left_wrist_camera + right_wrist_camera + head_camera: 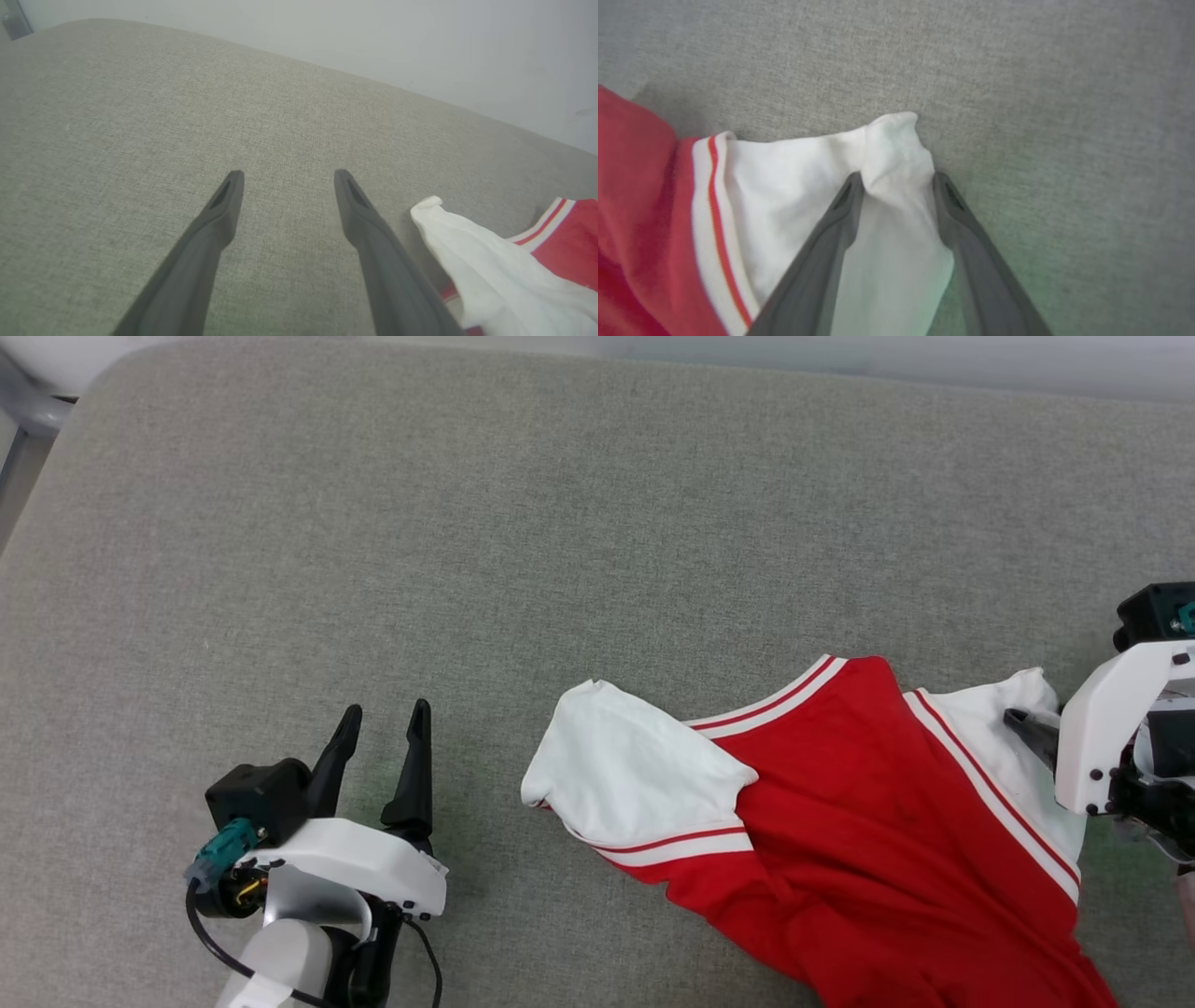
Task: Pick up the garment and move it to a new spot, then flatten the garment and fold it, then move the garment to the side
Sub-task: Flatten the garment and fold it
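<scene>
Now, for pickup, open right fingers [850, 191] straddle a sleeve of the soft red-and-white jersey [868, 803]; left fingers [415, 756] gape empty; next, probably pinch

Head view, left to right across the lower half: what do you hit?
left hand, open → white jersey sleeve → red jersey body → other white sleeve → right hand, fingers either side of that sleeve.
</scene>
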You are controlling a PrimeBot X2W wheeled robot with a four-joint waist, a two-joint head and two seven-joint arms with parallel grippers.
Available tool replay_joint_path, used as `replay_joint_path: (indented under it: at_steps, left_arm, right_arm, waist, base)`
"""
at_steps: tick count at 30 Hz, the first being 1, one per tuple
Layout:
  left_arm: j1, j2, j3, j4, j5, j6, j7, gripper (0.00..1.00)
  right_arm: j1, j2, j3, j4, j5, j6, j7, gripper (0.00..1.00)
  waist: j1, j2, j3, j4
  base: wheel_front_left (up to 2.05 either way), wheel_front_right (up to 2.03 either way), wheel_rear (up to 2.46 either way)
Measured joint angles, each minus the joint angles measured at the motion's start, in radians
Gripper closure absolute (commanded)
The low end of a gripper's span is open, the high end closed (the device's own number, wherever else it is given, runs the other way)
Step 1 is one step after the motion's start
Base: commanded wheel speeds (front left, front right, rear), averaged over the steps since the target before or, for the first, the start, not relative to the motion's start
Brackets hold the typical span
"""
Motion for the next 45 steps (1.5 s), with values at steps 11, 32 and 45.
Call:
replay_joint_path:
  at_steps: [11,32,45]
  left_arm:
    - [-0.139,0.087,-0.067,-0.019,-0.031,-0.063,0.315,0.0]
    - [-0.326,0.235,-0.277,0.114,-0.175,-0.153,0.858,0.0]
    - [-0.42,0.257,-0.432,0.154,-0.125,-0.153,0.778,1.0]
  right_arm:
    - [0.071,0.065,-0.033,-0.069,-0.005,0.002,-0.072,1.0]
    - [0.04,0.124,0.018,-0.099,0.001,0.002,-0.121,1.0]
    - [0.021,0.101,0.012,-0.055,0.031,0.003,-0.174,1.0]
  waist:
    - [0.0,0.0001,-0.065,-0.064]
    - [-0.0001,0.0,0.011,-0.199]
    - [-0.0001,0.0,-0.001,-0.183]
  base:
    - [0.0,0.0,0.0]
    - [0.0,0.0,0.0]
    - [0.0,0.0,0.0]
